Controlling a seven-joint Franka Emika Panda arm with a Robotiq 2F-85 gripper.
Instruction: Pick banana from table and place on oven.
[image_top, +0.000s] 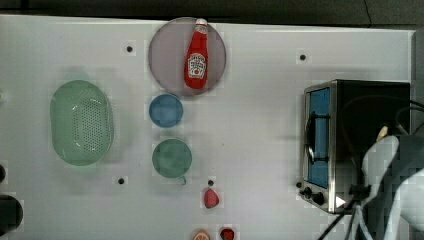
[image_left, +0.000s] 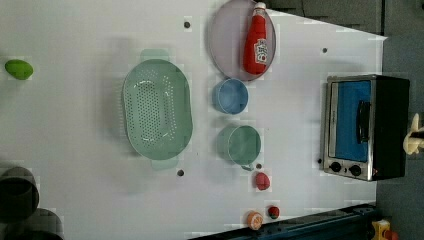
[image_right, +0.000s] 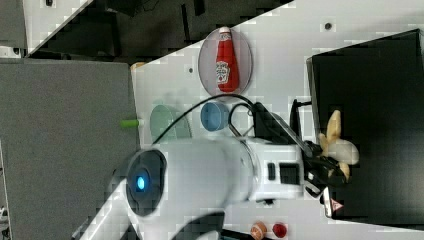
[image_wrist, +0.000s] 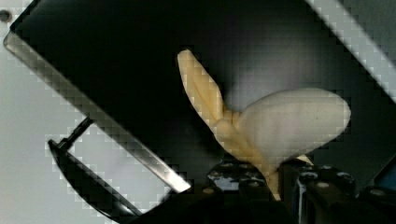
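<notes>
One white arm reaches over the oven (image_top: 370, 135), and its pincer (image_wrist: 275, 182) is clenched on the banana (image_wrist: 280, 123), a pale yellow peeled piece with peel strips splaying out. The fruit is held well above the oven's black top, near the middle of it. In the right view the banana (image_right: 339, 145) shows against that black top, with the pincer (image_right: 325, 167) right beside it. The oven stands on the white desk (image_top: 250, 115), its blue glass door and bar handle turned toward the cups, its black knobs at one end of the silver frame.

Well away from the oven, a red ketchup bottle (image_top: 196, 55) lies on a grey round plate (image_top: 165, 55); its label carries print, but I cannot read the words. Next to the plate, on the side toward the desk's edge, a blue cup (image_top: 165, 110) stands, and beyond that a green cup (image_top: 172, 158). A pale green colander (image_top: 81, 122) rests farther from the oven than the cups do. Between the green cup and the desk's edge lies a small red fruit piece (image_top: 211, 198), and at the edge itself an orange fruit piece (image_top: 201, 234) and a small dark red piece (image_top: 227, 233). In the left view a green fruit (image_left: 19, 69) lies far beyond the colander from the oven.
</notes>
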